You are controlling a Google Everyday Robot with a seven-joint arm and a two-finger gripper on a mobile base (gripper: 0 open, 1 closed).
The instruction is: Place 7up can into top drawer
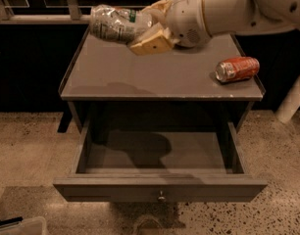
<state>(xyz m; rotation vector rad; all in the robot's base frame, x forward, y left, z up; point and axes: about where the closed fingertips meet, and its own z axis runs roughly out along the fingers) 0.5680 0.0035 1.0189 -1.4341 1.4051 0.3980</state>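
Note:
The 7up can [116, 23], crinkled silver-white with a green mark, is held lying sideways in the air above the back left of the cabinet top [140, 77]. My gripper [151, 27] is shut on the can's right end, with its tan fingers [151, 43] above and below it. The white arm reaches in from the upper right. The top drawer [160, 190] stands pulled out below, wide and dark grey-brown, with a small round metal knob [161, 197] in the middle of its front panel. Nothing lies inside the drawer.
An orange-red can [237, 68] lies on its side at the right edge of the cabinet top. A dark railing and wall run behind the cabinet. Speckled floor surrounds it, with a pale object at the lower left corner [20, 226].

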